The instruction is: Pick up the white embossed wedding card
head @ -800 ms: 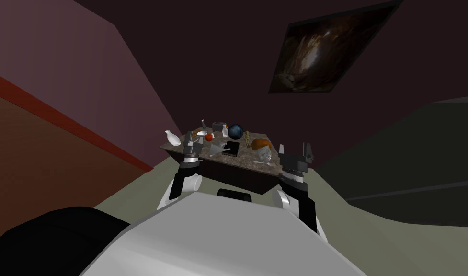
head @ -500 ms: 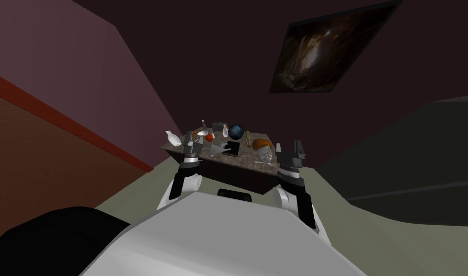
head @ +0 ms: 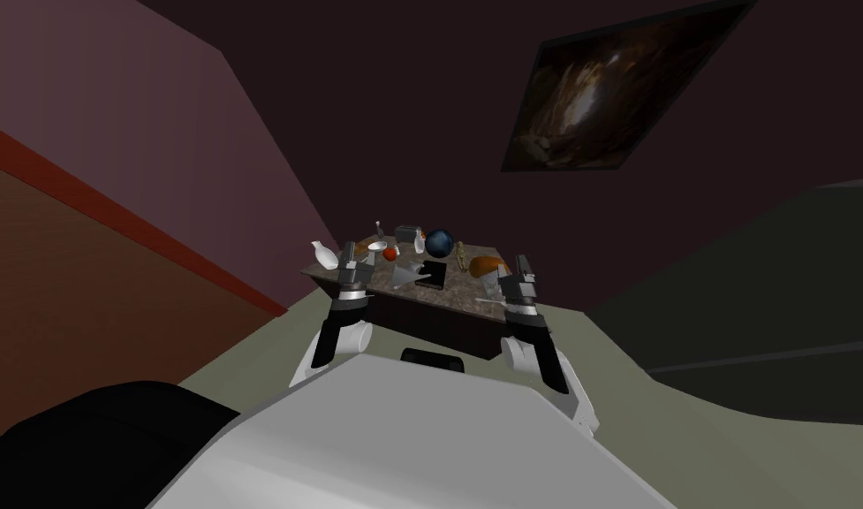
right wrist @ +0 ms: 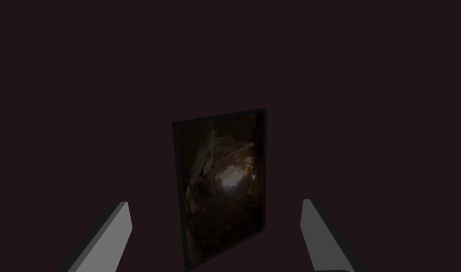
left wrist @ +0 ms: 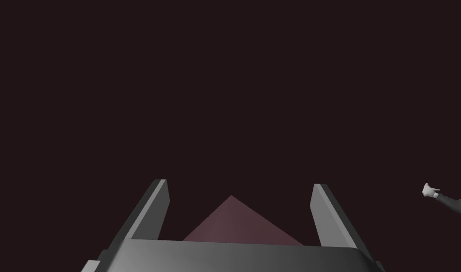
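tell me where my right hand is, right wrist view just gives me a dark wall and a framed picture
Observer: Your right hand is raised at the table's right end, aimed well above it.
Operator: where's the card
Observer: A pale patterned square, probably the card, sits on the table just left of that hand.
Operator: and the left arm
Observer: The left hand is up at the table's left end, near a white vase.

The left arm (head: 339, 329) reached forward and up, its wrist in line with the forearm. The left jaws stood wide apart, fingers (left wrist: 151, 212) splayed slightly outward. The right arm (head: 533, 340) rose alongside, leaning a little inward. The right jaws were parted just as wide, their fingers (right wrist: 112, 236) likewise splayed.
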You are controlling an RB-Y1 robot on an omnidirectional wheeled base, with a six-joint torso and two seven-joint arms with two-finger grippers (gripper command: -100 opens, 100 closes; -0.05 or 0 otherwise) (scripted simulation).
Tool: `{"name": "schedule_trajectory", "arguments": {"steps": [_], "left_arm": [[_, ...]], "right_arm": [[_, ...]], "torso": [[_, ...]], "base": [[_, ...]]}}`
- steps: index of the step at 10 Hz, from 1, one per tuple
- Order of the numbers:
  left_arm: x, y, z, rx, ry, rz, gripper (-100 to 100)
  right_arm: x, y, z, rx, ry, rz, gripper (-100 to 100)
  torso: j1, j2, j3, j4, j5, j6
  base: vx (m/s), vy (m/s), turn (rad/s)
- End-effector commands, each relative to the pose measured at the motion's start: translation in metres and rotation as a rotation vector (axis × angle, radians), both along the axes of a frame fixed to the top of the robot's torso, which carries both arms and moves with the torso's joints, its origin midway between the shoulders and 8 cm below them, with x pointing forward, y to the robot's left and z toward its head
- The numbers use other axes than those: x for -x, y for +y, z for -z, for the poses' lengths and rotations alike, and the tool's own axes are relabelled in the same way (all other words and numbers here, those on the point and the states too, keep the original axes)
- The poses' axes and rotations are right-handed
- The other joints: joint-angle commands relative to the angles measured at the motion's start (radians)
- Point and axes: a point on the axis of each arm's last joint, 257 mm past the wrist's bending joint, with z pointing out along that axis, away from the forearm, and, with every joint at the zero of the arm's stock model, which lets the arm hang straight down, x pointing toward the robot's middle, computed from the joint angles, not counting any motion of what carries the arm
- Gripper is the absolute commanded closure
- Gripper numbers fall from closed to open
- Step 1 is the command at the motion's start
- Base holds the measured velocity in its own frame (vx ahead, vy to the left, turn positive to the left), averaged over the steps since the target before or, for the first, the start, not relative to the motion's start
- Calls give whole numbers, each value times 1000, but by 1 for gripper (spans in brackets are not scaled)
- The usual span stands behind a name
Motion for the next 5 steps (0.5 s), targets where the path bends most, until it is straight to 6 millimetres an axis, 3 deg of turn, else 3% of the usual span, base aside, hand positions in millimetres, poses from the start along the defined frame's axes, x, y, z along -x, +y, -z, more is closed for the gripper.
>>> {"name": "schedule_trajectory", "arguments": {"steps": [1, 5], "left_arm": [[0, 0, 0, 0, 0, 0, 0], [0, 0, 0, 0, 0, 0, 0]], "right_arm": [[-17, 3, 12, 63, 45, 16, -100], [-45, 3, 36, 185, 129, 57, -100]], "torso": [[0, 0, 0, 0, 0, 0], [1, -1, 0, 0, 0, 0]], "base": [[10, 65, 33], [7, 83, 40]]}}
